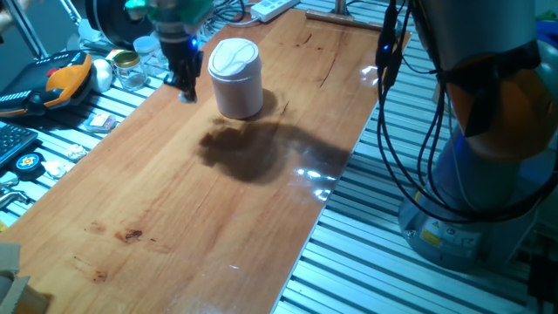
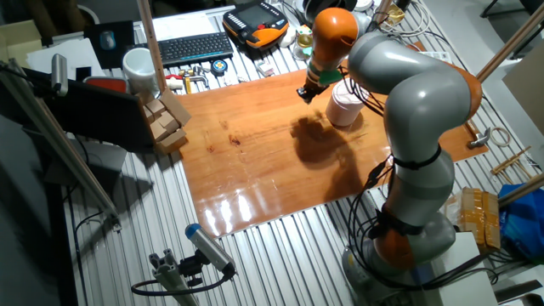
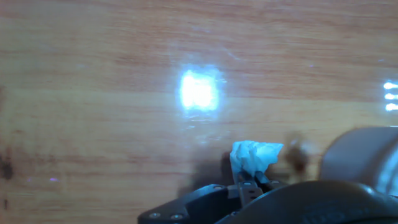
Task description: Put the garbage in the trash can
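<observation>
End effector [image 3: 252, 180] nearest hand camera, clenched on paper wad [image 3: 255, 155] at fingertips, well above desk [image 1: 174, 227]. Trash can [image 1: 235, 78] just right of end effector in one fixed view, lid higher than wad; lift, then shift right.

Garbage [image 3: 255, 155] just beside trash can [image 1: 236, 78]

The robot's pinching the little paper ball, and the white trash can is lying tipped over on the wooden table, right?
Not quite. The trash can stands upright on the wooden table, domed lid on top, as one fixed view shows. The rest holds: in the hand view the gripper pinches the little paper ball.
</observation>
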You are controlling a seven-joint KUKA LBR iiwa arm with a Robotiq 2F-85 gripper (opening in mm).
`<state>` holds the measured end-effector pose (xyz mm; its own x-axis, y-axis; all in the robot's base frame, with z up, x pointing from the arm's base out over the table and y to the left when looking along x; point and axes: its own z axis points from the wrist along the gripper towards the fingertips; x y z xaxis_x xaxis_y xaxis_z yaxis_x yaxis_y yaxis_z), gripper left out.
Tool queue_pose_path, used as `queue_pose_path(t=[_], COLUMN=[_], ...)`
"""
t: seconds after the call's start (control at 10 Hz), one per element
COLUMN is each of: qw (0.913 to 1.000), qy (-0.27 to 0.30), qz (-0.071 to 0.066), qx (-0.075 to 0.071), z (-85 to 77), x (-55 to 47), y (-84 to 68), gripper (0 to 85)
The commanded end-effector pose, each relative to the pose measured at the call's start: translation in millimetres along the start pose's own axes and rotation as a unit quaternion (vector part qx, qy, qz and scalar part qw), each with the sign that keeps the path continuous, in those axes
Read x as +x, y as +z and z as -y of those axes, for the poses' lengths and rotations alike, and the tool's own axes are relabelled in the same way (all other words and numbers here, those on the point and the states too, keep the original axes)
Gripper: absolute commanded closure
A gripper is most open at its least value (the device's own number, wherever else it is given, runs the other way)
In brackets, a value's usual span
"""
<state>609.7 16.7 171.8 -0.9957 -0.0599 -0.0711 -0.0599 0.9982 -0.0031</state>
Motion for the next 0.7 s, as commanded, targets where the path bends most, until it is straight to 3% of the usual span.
queue_pose_path(t=[0.0, 0.2, 0.6], qw=[1.0, 0.9999, 0.9999], qy=[0.007, 0.015, 0.01], qz=[0.001, -0.001, -0.001], qx=[0.002, -0.002, -0.007], z=[1.7, 4.9, 11.9], x=[3.3, 8.7, 11.6], y=[-4.1, -10.6, -9.5], gripper=[85.0, 85.0, 85.0])
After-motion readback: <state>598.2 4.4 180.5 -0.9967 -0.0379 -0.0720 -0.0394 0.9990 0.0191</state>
